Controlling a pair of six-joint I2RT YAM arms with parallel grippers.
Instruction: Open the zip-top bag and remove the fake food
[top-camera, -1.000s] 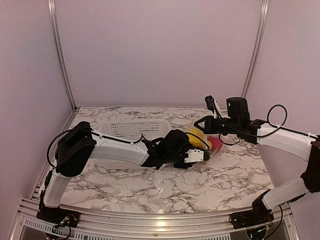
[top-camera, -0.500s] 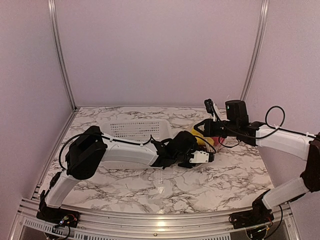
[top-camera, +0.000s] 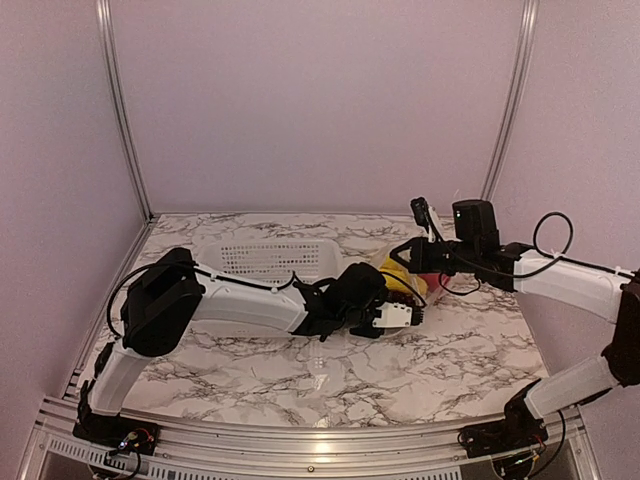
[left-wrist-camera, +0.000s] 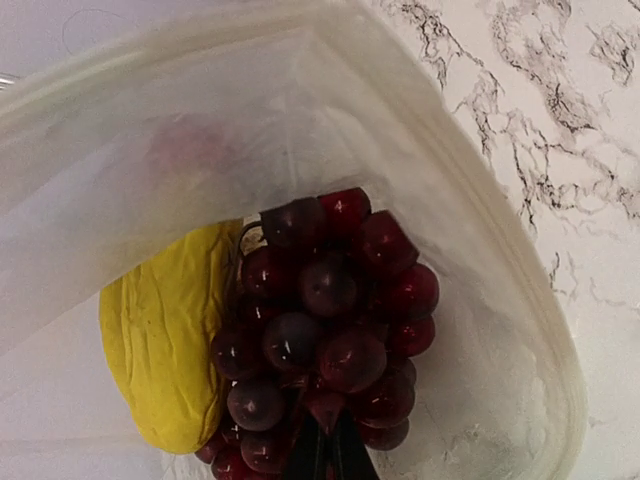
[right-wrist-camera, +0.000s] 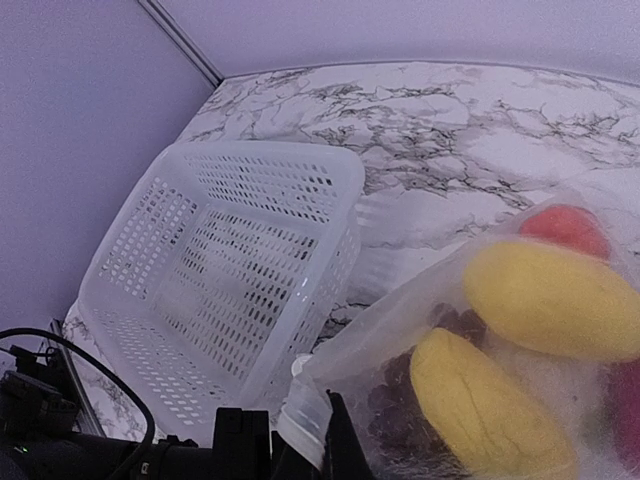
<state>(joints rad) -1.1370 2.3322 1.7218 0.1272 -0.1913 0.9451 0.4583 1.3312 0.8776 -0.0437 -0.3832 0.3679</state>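
- The left gripper (left-wrist-camera: 325, 455) is inside the open mouth of the zip-top bag (left-wrist-camera: 480, 260). Its jaws are clenched on the near end of the grape bunch (left-wrist-camera: 320, 330), which stretches straight ahead of the fingertips.
- A yellow piece (left-wrist-camera: 165, 350) lies just left of those jaws and touches the grapes.
- The right gripper (right-wrist-camera: 300, 445) grasps the bag's thick rim, pinched tight between its jaws.
- Ahead and to the right of the right jaws, the fake food (right-wrist-camera: 550, 300) sits inside the bag: yellow pieces, a red piece (right-wrist-camera: 565, 225) beyond them, and dark grapes nearest.
- The white basket (right-wrist-camera: 220, 260) lies ahead and to the left of the right jaws on the marble table (right-wrist-camera: 480, 130), just beside the bag.
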